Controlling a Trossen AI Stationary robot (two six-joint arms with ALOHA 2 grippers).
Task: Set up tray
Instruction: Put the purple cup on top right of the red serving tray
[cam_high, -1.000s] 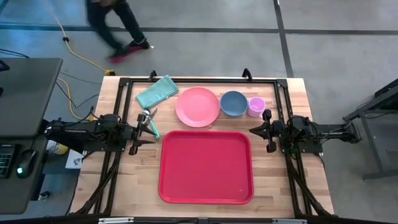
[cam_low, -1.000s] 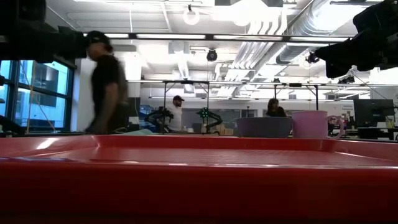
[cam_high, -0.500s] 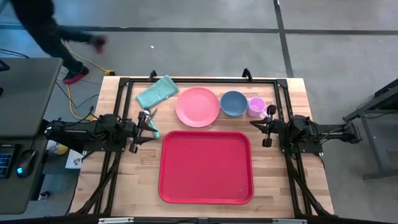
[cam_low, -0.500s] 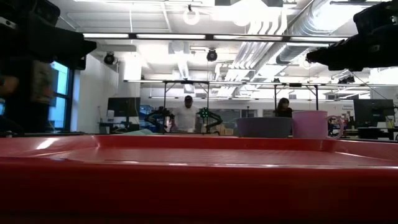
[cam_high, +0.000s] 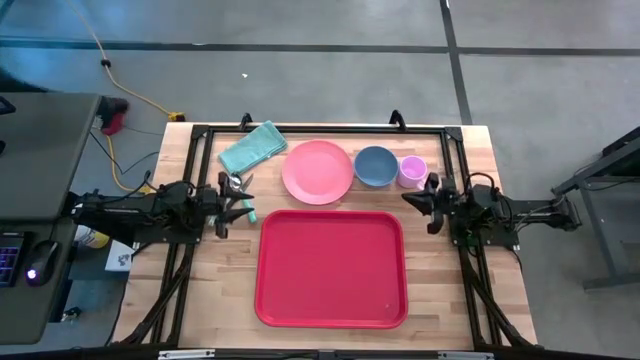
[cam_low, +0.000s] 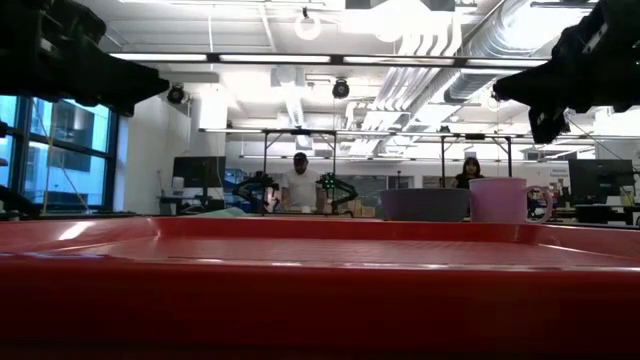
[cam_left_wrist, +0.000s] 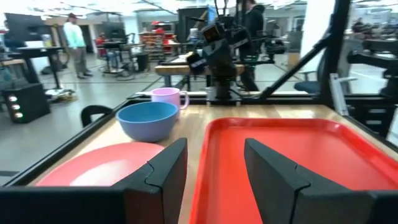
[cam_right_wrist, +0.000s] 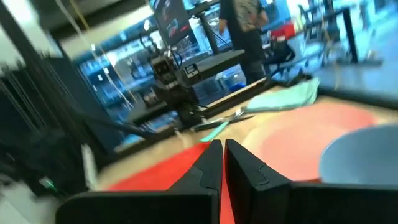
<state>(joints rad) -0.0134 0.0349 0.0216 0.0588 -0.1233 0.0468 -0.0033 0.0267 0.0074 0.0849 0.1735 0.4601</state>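
The red tray (cam_high: 330, 268) lies flat on the near middle of the wooden table and holds nothing. Behind it, on the table, sit a pink plate (cam_high: 318, 171), a blue bowl (cam_high: 375, 165) and a pink cup (cam_high: 411, 171). A teal cloth (cam_high: 253, 147) lies at the far left. Cutlery with a teal handle (cam_high: 248, 210) lies by the tray's far left corner. My left gripper (cam_high: 243, 200) hovers open over that cutlery, pointing right (cam_left_wrist: 214, 168). My right gripper (cam_high: 405, 197) hovers shut at the tray's far right corner, pointing left (cam_right_wrist: 222, 155).
A black frame (cam_high: 320, 128) runs round the table's far edge and both sides. People stand in the room beyond the table (cam_low: 298, 185). A desk with a keyboard and mouse (cam_high: 35, 270) stands left of the table. Bare wood shows on either side of the tray.
Both grippers have shifted a little toward the table's far edge and rolled about their own axes; the left arm's end now hangs lower in the low view. A person has walked off across the floor beyond the table's far left. The tray and dishes have stayed put.
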